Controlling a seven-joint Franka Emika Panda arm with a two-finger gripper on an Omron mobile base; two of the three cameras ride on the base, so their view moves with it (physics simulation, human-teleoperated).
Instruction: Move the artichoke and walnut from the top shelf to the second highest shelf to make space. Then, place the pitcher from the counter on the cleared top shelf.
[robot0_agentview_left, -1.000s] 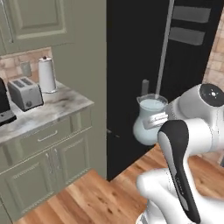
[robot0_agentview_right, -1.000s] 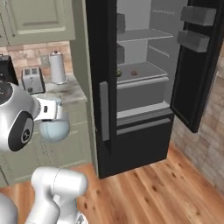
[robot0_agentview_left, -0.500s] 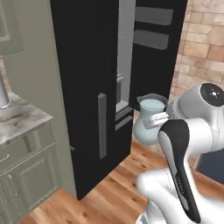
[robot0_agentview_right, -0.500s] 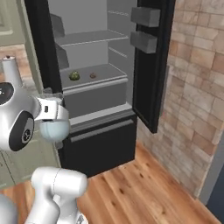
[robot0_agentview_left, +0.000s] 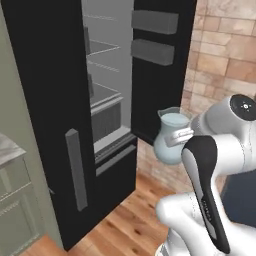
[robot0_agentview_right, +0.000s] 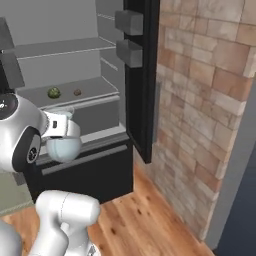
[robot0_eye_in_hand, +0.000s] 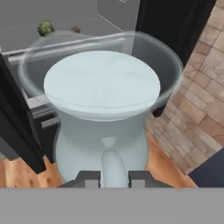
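Pitcher (robot0_eye_in_hand: 103, 109) handle clamped in tool (robot0_eye_in_hand: 112, 178)
Its body sits above the fingertips; artichoke (robot0_agentview_right: 54, 93) and walnut (robot0_agentview_right: 77, 92) look tiny.

The arm (robot0_agentview_left: 202, 172) is glossy white, built of rounded, swollen segments that join smoothly. A long dark, near-black insert runs along one link, tapering toward its lower end. One joint ends in a round dark cap (robot0_agentview_left: 244, 105) with a small pale mark at its centre. In the right base view a big white shoulder shell carries a dark grey disc (robot0_agentview_right: 31, 152) with a tiny light dot. The gripper (robot0_eye_in_hand: 112, 177) has two short, blocky dark-grey finger tips.
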